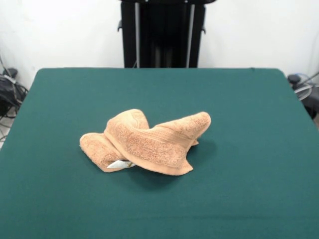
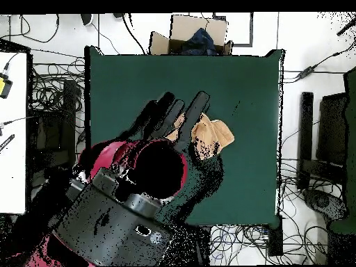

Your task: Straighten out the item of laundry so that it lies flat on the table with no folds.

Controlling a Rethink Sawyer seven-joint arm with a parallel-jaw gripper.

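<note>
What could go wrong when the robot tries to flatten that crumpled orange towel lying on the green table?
The light orange-tan terry-cloth towel lies bunched in overlapping folds, so a grab could catch several layers together and only drag the heap rather than open it.

The small white tag is tucked under a fold, suggesting the edges are buried and hard to find.

In the overhead view the red and black arm covers part of the towel and the dark green felt-like table, so that camera may misjudge the towel's shape.

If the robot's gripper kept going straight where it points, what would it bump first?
Probably the towel, if the gripper points down; only the overhead view shows it, so height and aim are unclear.
</note>
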